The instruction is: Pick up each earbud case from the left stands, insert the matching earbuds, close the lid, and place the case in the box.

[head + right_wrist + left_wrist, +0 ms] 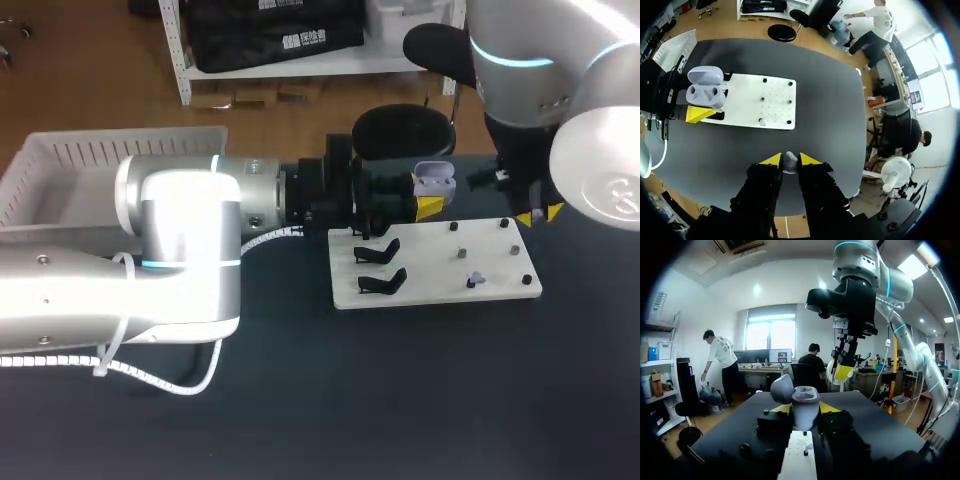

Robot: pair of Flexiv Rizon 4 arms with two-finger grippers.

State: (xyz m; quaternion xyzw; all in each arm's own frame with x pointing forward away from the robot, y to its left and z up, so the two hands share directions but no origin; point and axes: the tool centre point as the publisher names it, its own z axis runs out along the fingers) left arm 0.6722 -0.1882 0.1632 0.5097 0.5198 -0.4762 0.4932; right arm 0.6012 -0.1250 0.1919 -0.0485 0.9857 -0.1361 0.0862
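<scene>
Holding the earbud case (pixel 434 183) up in the air, my left gripper (pixel 804 410) has its two fingers pressed on the case's sides. The case is above the far left part of the white board (pixel 500 255). Its lid is open, and both little holes inside look empty to me. My right gripper (pixel 786 159) is off to the right of the case, over the far right edge of the board. Its jaws are squeezed on one small white earbud (pixel 789 161). So I think I am at the step of putting the earbuds in. Next I should bring my right gripper over the open case and line the earbud up with the hole that fits it. Then I push it gently down. Another earbud (pixel 478 279) waits on the board. The box (pixel 120 150) is far to the left.
</scene>
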